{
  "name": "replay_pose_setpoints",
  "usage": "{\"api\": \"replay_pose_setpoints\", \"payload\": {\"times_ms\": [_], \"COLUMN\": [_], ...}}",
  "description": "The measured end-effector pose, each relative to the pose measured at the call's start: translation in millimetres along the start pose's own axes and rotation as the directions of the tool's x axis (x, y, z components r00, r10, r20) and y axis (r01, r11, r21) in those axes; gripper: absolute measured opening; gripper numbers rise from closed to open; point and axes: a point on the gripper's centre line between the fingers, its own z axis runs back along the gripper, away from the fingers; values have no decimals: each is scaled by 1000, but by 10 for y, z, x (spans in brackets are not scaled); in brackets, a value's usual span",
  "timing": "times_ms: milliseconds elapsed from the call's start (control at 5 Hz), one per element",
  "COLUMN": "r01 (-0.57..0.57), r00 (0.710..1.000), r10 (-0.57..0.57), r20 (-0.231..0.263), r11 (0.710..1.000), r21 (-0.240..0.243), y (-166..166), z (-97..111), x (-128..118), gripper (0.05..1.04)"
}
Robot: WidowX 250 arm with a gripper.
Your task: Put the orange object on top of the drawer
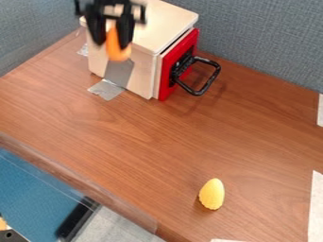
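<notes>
Hanging at the drawer (pixel 174 16), the black two-finger gripper (pixel 111 43) has its jaws closed about the tapered orange object (pixel 116 51), one finger to either side, with the narrow end pointing up. From this slant the orange object overlaps the near edge of the drawer's top and the taped side panel (pixel 142 71) below it; whether it is fully clear of that edge cannot be told. It does not appear to be set down on the top.

The orange object looks like a light toy, likely firm plastic or dense foam, so weight should be no trouble and breakage is unlikely. Its taper matters more — pinched too near the narrow end, a smooth surface could slide out of the fingers. The thicker lower part, squeezed across its width, seems the best place to hold it, and the present grip looks higher than that.

Most of the task seems done. What is left, I judge, is to bring the orange object well inward over the drawer's top, lower it gently and let go — a rounded body might roll, so it should lie away from the edges and from the side above the black handle (pixel 211 81).
</notes>
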Motion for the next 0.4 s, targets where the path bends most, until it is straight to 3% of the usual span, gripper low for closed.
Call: {"api": "replay_pose_setpoints", "payload": {"times_ms": [200, 400], "r01": [-19, -6], "r00": [1000, 1000], "r10": [19, 6], "r20": [18, 17], "r11": [1000, 1000], "r21": [-4, 4], "y": [-24, -62], "z": [115, 61], "x": [227, 386], "gripper": [545, 546]}}
